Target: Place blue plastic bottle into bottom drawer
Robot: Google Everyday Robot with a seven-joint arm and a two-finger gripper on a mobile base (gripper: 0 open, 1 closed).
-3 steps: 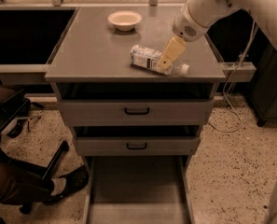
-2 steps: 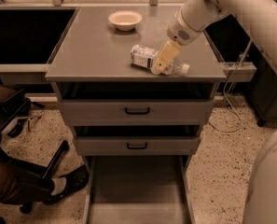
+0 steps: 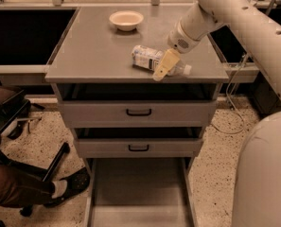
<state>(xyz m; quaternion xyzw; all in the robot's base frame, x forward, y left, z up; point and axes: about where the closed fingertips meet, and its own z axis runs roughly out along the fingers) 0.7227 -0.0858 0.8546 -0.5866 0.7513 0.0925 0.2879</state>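
Note:
The blue plastic bottle (image 3: 147, 58) lies on its side on the grey cabinet top (image 3: 97, 46), near the front right edge, with its white cap (image 3: 187, 70) pointing right. My gripper (image 3: 161, 69) hangs from the white arm (image 3: 215, 8) and reaches down across the bottle's middle, with its tan tip at the cabinet's front edge. The bottom drawer (image 3: 140, 193) is pulled out at floor level below, and its flat grey floor is bare.
A cream bowl (image 3: 126, 20) stands at the back of the cabinet top. Two upper drawers with black handles (image 3: 138, 112) are pushed in. A person's leg and shoe (image 3: 69, 183) lie at the lower left. A dark recessed counter (image 3: 21, 32) lies to the left. My white body (image 3: 267, 174) fills the lower right.
My gripper has moved down and to the left, from above the bottle's cap end to across its middle. The bottle has not moved.

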